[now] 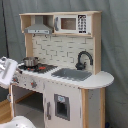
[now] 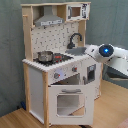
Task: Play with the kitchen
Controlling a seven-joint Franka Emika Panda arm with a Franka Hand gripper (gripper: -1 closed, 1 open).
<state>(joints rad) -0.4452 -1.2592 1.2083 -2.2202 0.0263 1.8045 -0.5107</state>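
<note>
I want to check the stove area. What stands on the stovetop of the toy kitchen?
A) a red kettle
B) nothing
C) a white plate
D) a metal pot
D: both exterior views show a small metal pot standing on the stovetop, beside the sink.

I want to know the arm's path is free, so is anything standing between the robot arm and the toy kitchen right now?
Nothing visible does. In the second exterior view the arm is already at the kitchen, beside the sink end of the counter, with no loose object between them. The end effector itself can be made out in the first exterior view, but not clearly in the second.
</note>
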